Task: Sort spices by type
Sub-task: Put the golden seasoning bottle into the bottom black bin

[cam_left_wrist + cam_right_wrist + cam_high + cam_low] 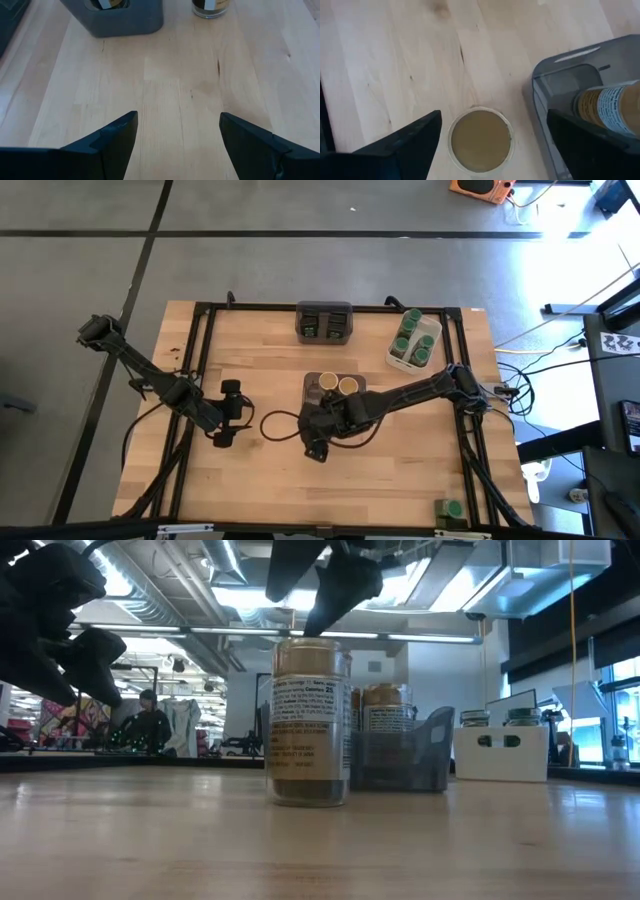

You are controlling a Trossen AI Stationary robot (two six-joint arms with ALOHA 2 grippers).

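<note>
A tan-lidded spice jar (308,720) stands upright on the wood table, just in front of a grey bin (402,758) that holds two more tan-lidded jars (338,386). My right gripper (493,119) hangs open a little above this jar's lid (480,141), one finger on either side, touching nothing. In the high view that arm hides the jar. My left gripper (177,135) waits open over bare table at the left (233,415). Green-lidded jars fill a white tray (415,340). Dark tins sit in a dark bin (325,323).
One green-lidded jar (452,509) stands alone at the near right corner. A black frame (200,340) runs along the table's edges. Bare wood lies between the two grippers and across the near half of the table.
</note>
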